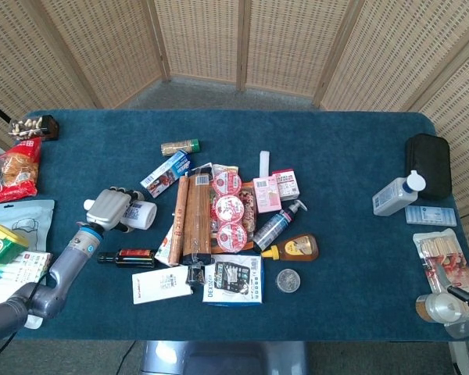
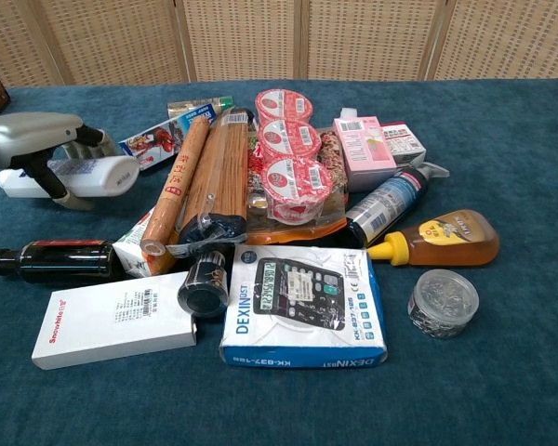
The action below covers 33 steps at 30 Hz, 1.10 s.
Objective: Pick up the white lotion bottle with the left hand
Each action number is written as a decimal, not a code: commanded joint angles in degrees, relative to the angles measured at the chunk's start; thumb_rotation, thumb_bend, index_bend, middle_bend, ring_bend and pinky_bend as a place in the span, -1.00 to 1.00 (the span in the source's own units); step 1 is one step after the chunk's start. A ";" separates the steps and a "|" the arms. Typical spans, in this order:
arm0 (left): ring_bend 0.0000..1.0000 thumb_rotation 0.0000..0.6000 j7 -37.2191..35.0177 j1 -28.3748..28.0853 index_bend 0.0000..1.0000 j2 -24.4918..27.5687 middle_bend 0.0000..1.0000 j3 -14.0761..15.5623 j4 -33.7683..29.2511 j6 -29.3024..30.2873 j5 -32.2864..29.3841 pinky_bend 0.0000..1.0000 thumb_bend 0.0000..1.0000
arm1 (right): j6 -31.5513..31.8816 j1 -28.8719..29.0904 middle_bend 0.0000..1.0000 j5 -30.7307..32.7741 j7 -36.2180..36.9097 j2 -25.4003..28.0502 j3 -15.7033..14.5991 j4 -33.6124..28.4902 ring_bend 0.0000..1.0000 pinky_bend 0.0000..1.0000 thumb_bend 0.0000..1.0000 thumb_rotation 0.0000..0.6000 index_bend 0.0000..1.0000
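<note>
The left robot hand (image 1: 109, 208) has its fingers curled around the white lotion bottle (image 1: 140, 214), gripping it from above; in the chest view the same robot hand (image 2: 33, 139) wraps the bottle (image 2: 91, 175) with the bottle's end sticking out to the right. The bottle sits at the left edge of the cluttered pile, just above a dark glass bottle (image 2: 51, 260) lying on its side, and whether it is touching the counter or raised off it I cannot tell. The right robot hand is only a sliver at the lower right corner of the head view, and how its fingers lie cannot be told.

The counter (image 1: 336, 141) is covered in deep blue cloth. Behind it stand woven wicker screen panels (image 1: 203, 39) folded in a zigzag. In the middle of the counter lies a heap of goods: a rolled bamboo mat (image 2: 205, 181), three red-lidded cups (image 2: 288, 153), a pink carton (image 2: 363, 149), a boxed calculator (image 2: 302, 307), a honey squeeze bottle (image 2: 446, 240), a white box (image 2: 112, 325) and a small round tin (image 2: 443, 302). Well apart on the right are a black case (image 1: 427, 164) and a white bottle (image 1: 397, 194) with a white cap.
</note>
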 commanded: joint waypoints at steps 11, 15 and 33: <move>0.94 1.00 -3.71 3.01 0.23 17.52 0.51 -4.55 -21.15 7.54 -0.67 0.56 0.16 | -1.46 1.07 -0.77 -0.47 0.95 -1.33 0.13 1.41 -1.00 -1.00 -0.34 0.11 -1.00; 0.94 1.00 -4.34 3.69 0.24 22.60 0.53 -6.18 -27.27 9.32 -1.14 0.58 0.16 | -1.50 1.15 -0.77 -0.69 1.56 -1.66 0.11 1.97 -1.00 -1.00 -0.35 0.12 -1.00; 0.94 1.00 -11.41 5.91 0.24 40.20 0.52 -14.06 -42.61 14.08 -5.02 0.58 0.15 | -1.15 0.95 -0.77 -1.34 4.20 -3.04 -0.08 4.20 -1.00 -1.00 -0.34 0.11 -1.00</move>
